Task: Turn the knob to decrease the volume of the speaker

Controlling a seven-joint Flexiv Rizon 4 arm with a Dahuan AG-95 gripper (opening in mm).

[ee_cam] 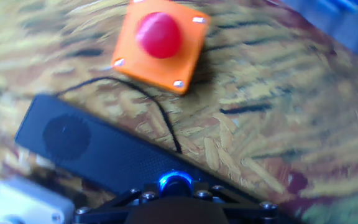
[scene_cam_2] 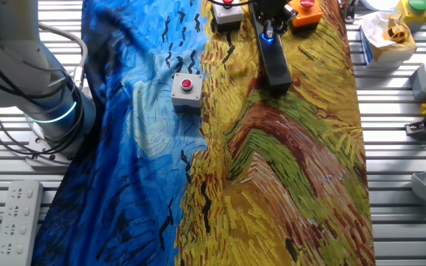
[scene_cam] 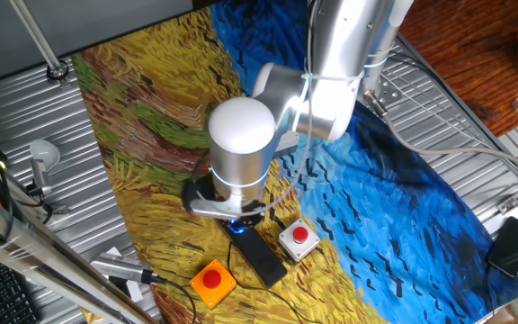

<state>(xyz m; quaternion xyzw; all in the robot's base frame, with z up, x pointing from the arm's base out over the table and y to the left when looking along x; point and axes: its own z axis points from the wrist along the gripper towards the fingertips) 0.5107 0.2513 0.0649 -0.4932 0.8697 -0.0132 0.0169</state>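
The speaker is a slim black bar lying on the yellow part of the painted cloth. It also shows in the other fixed view and in the hand view. The knob glows blue near the bar's middle, and its glow shows under the hand and in the other fixed view. My gripper points straight down onto the speaker. Its fingers are partly open above the knob and cover part of it. From one fixed view the wrist hides the fingers.
An orange box with a red button lies beside the speaker, with a thin black cable running to the bar. A white box with a red button sits on its other side. Another button box stands on the blue cloth.
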